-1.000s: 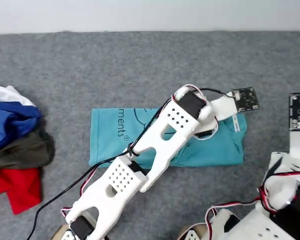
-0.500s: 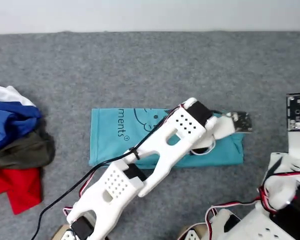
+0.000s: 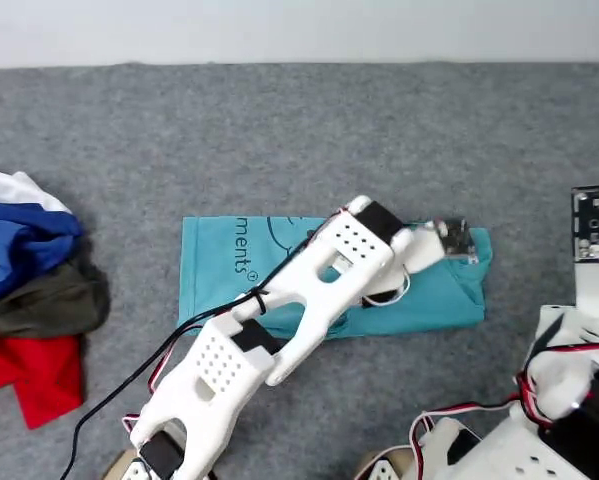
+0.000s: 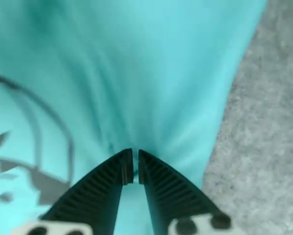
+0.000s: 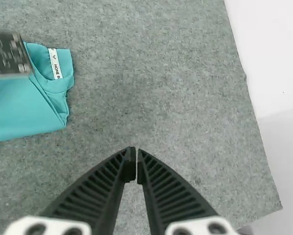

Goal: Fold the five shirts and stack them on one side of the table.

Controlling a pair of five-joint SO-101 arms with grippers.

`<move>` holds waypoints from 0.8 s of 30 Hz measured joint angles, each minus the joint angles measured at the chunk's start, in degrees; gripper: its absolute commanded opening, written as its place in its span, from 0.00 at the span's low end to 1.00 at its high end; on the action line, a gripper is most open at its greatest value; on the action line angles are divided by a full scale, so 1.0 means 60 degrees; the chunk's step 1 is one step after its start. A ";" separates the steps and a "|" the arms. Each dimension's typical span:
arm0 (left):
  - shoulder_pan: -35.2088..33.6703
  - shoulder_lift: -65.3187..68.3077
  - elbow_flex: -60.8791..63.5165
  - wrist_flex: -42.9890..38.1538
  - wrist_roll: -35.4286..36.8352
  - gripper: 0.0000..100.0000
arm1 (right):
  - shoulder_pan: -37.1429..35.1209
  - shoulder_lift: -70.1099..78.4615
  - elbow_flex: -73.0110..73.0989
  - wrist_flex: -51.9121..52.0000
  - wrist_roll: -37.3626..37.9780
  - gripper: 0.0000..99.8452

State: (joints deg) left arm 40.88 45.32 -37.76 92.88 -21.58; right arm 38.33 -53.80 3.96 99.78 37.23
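high view puts the teal shirt (image 3: 229, 265) at mid-frame on the grey bench (image 3: 279, 130), lying as a long flat band with its sides already turned in. it is not yet folded across into a small packet. at the left edge of the frame sits a heap of shirts (image 3: 29, 290), with white, blue, dark olive and red showing, all crumpled and none folded. by my reading the task is at an early stage: one shirt is partly done, four are untouched and no stack has been started.

the left gripper (image 3: 449, 242) reaches over the middle of the teal band. its own wrist view gives what the overhead cannot. there the jaws are together with only a sliver between the tips, and the tips are set into the cloth where creases run toward them. whether a pinch of fabric sits between them i cannot tell.

the right gripper (image 5: 132, 164) hangs over bare bench with its jaws together and nothing in them. its wrist view has the shirt's collar end with a neck label at upper left. it also takes in the bench edge along the right of the frame.
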 measured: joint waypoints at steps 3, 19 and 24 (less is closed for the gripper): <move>0.0015 -0.0425 -0.0542 0.0484 0.0132 0.07 | 0.0000 0.0000 0.0000 0.0000 0.0000 0.01; -0.3971 -0.3927 0.1700 0.1055 0.2447 0.19 | 0.0000 0.0000 0.0000 0.0000 0.0000 0.01; -0.5377 -0.4645 0.3062 0.1055 0.3077 0.20 | 0.0000 0.0000 0.0000 0.0000 0.0000 0.01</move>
State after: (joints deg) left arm 8.62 17.45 -19.38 99.21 -3.12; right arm 38.33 -53.80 3.96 99.78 37.23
